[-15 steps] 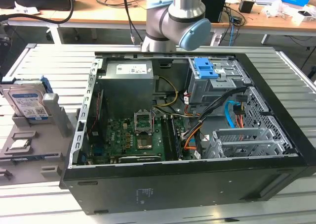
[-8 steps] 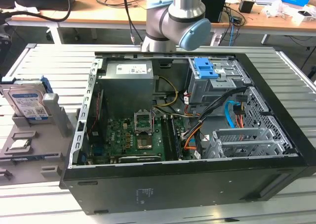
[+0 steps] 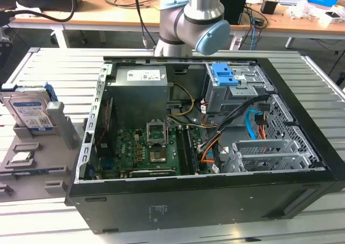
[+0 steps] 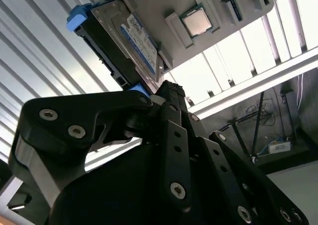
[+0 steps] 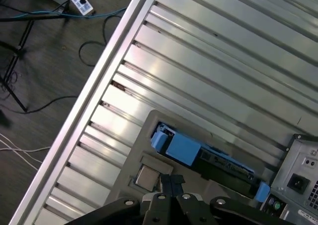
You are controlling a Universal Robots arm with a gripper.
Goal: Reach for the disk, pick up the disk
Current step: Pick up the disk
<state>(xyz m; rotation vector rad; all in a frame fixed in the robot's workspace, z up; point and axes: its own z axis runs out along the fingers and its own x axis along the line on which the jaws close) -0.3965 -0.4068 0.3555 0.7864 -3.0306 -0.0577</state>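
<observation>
The main risk, as I judge it, is a bad meeting with the disk (image 3: 28, 110). It stands on edge in a slot of a grey holder (image 3: 60, 126), at the exterior view's left, on the slatted bench (image 3: 59, 66) beside the open computer case (image 3: 215, 201). If the gripper (image 5: 171, 182) comes at the disk with its fingers together, it would strike the top edge instead of straddling it, and could tip the disk or shove the holder along the slats. The blue plastic rail (image 4: 79, 17) frames the disk's ends. A pinch on that rail rather than on the metal body may flex or slip. A pull that is not in line with the slot could jam the disk and drag the holder up with it. A small square processor chip (image 4: 198, 22) lies in a recess of the same holder, near the disk, and a careless approach could knock it.

In both wrist views the gripper's fingers look pressed together, with nothing between them. It touches nothing and is well apart from the disk, which in the first wrist view lies beyond the fingertips, seen edge-on. The arm (image 3: 191, 15) rises at the far side of the case in the exterior view.
</observation>
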